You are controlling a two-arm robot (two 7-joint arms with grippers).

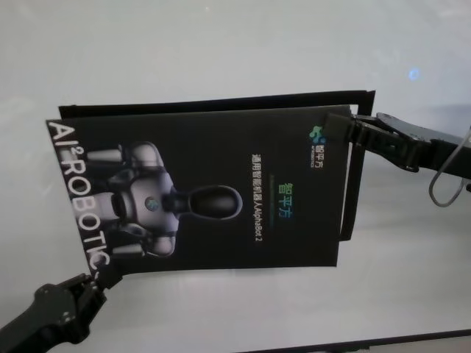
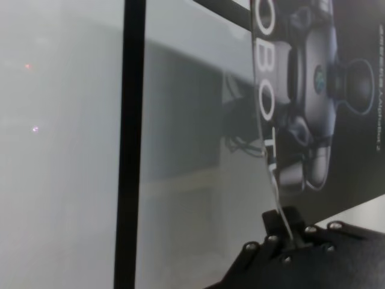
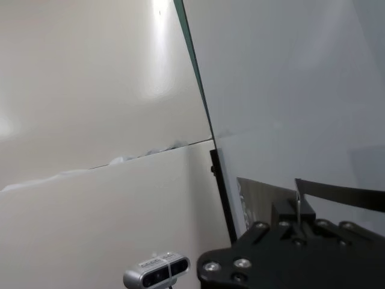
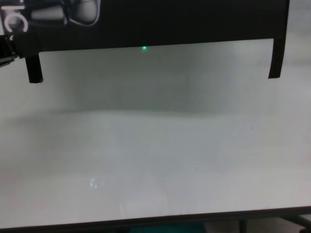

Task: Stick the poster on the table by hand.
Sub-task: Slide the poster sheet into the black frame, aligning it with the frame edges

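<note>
Desk (image 1: 221, 44) white, glossy, dark front edge | your left pincer (image 1: 94, 283) pinches poster (image 1: 221, 191) near-left corner | right pincer (image 1: 352, 131) pinches far-right edge, sheet held above desk

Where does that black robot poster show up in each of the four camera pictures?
Head view: poster centre, over the table.
Left wrist view: upper right.
Right wrist view: only its thin edge, lower right.
Chest view: along the top.
Shared landmark: white "ROBOTIC" lettering, also in the left wrist view.
</note>
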